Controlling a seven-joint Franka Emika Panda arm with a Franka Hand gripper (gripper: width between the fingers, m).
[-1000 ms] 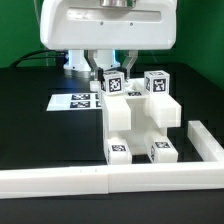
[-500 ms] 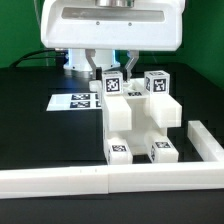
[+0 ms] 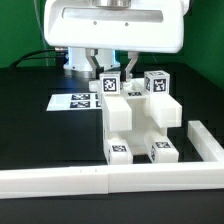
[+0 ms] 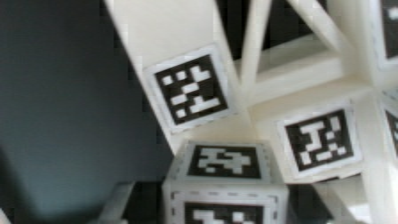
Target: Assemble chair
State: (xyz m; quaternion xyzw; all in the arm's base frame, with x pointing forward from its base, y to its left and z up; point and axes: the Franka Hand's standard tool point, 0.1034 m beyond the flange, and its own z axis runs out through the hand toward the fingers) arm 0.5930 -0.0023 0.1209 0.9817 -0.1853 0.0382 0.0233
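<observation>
The partly built white chair (image 3: 138, 122) stands on the black table with marker tags on its posts and feet. My gripper (image 3: 111, 76) hangs from above and is shut on the tagged white post (image 3: 111, 86) at the chair's back, on the exterior view's left. A second tagged post (image 3: 157, 82) stands beside it. In the wrist view the gripper (image 4: 217, 205) has a dark finger (image 4: 135, 200) on each side of the tagged post (image 4: 219, 163). More tagged chair parts (image 4: 192, 88) lie beyond.
The marker board (image 3: 74, 101) lies flat on the table at the exterior view's left of the chair. A white rail (image 3: 60, 181) runs along the front, and a white wall piece (image 3: 206, 142) stands at the exterior view's right.
The arm's white body has shifted slightly toward the exterior view's right and a little lower. The gripper stays shut on the post and the chair has not moved.
</observation>
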